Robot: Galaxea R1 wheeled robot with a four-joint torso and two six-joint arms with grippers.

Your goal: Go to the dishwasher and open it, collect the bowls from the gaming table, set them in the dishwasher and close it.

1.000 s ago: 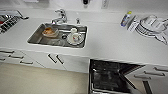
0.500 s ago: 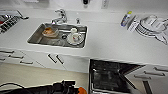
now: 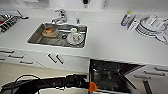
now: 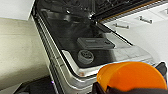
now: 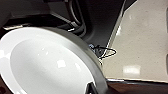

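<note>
The left arm [image 3: 42, 83] carries an orange bowl [image 3: 92, 87] beside the open dishwasher [image 3: 110, 75], below the sink [image 3: 58, 35].

The dishwasher [image 3: 110, 75] stands open under the white counter, to the right of the sink, its dark inside showing. Its door [image 4: 100, 53] lies folded down, with a grey detergent box and a round cap on the inner face. An orange bowl [image 4: 131, 76] hangs just above the door's edge. A white bowl [image 5: 47, 65] sits tilted, its glossy hollow showing.
</note>
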